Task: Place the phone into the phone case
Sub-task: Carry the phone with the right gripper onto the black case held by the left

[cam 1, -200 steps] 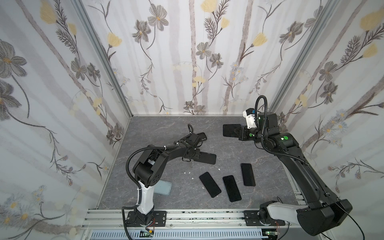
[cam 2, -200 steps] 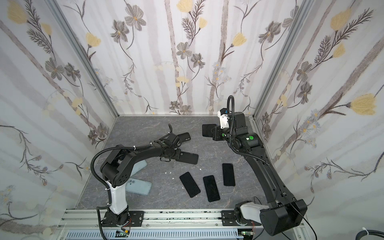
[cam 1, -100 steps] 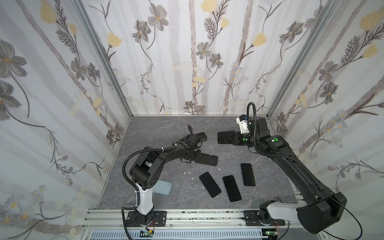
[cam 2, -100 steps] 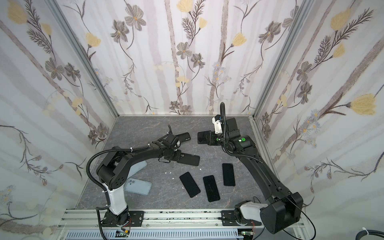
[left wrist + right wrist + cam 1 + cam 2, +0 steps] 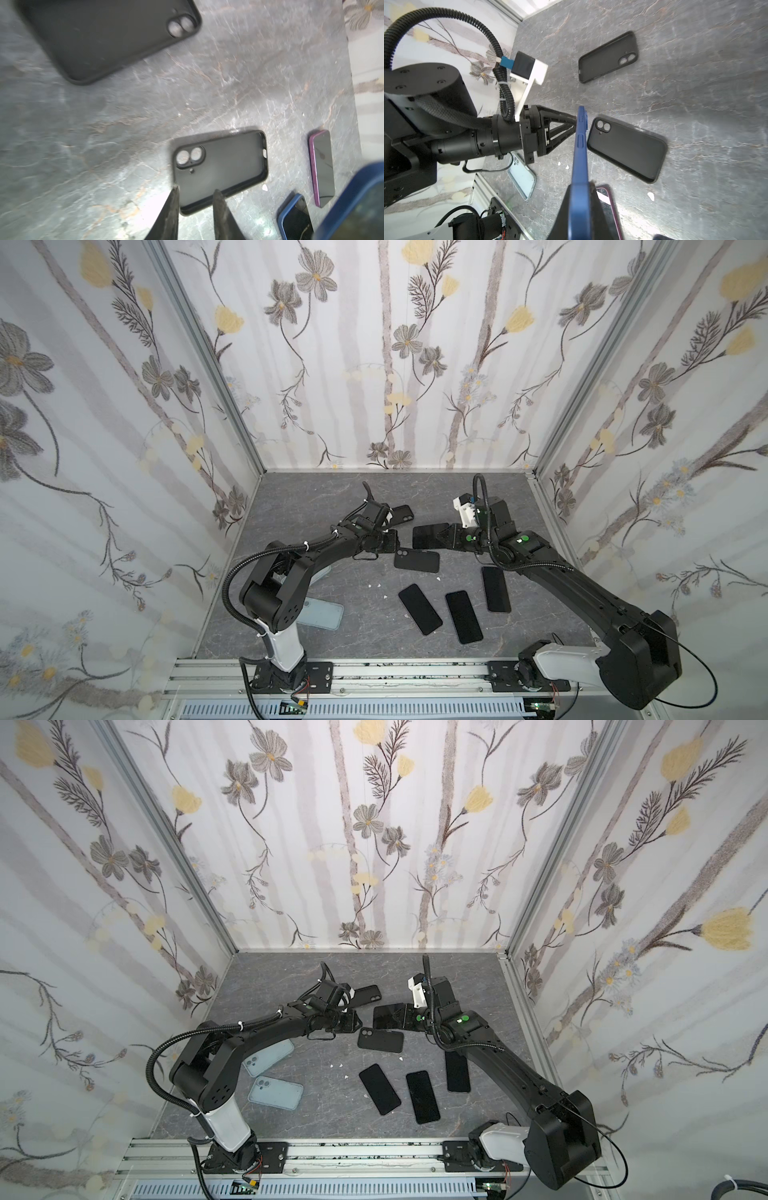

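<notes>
An empty black phone case (image 5: 417, 560) (image 5: 380, 1040) lies flat mid-table, inside up. My left gripper (image 5: 392, 544) (image 5: 195, 192) hovers at its camera-hole corner, the jaws a little apart and holding nothing; the case (image 5: 220, 166) shows behind the tips. My right gripper (image 5: 443, 537) (image 5: 580, 185) is shut on a blue-rimmed phone (image 5: 580, 149), held on edge just beside the case (image 5: 627, 149). In both top views that phone (image 5: 429, 534) (image 5: 387, 1016) hangs at the case's far edge, close to the left gripper (image 5: 572, 123).
A second black case (image 5: 402, 514) (image 5: 608, 57) lies behind the left wrist. Three dark phones (image 5: 419, 614) (image 5: 463, 616) (image 5: 495, 589) lie in front. Two pale blue cases (image 5: 275, 1092) (image 5: 268, 1056) lie by the left arm's base. Small white scraps (image 5: 384, 596) dot the table.
My right arm has carried the phone from the back right leftward and down to the case. The left gripper's jaws have parted slightly; the case has shifted a little to the right.
</notes>
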Controlling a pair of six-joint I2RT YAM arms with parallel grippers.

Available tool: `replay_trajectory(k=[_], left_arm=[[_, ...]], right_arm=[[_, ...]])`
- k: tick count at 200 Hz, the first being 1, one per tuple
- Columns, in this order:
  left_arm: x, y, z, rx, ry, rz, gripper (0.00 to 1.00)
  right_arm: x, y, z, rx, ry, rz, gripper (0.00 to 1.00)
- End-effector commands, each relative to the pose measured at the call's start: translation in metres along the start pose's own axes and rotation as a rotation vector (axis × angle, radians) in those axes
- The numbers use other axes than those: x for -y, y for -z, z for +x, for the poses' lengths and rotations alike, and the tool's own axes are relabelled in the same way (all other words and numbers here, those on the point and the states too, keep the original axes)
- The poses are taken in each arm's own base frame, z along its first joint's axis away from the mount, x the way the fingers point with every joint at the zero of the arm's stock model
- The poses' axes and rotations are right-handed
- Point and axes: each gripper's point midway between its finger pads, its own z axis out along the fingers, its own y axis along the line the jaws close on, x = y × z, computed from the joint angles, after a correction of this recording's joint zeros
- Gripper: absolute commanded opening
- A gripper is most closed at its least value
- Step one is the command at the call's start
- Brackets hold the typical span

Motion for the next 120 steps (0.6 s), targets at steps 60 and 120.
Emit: replay_trajectory(k=[60,120], left_arm=[[0.007,-0.012,0.011,-0.040,0.075,0.114,0.35],[0.005,-0.023,0.016,-0.071,0.111,0.135,0.37]], right_arm=[[0.013,-0.043,0.018,-0.016,-0.148,-0.012,0.00],[0.018,-0.068,0.026,-0.090,-0.169,-0.027,0.00]])
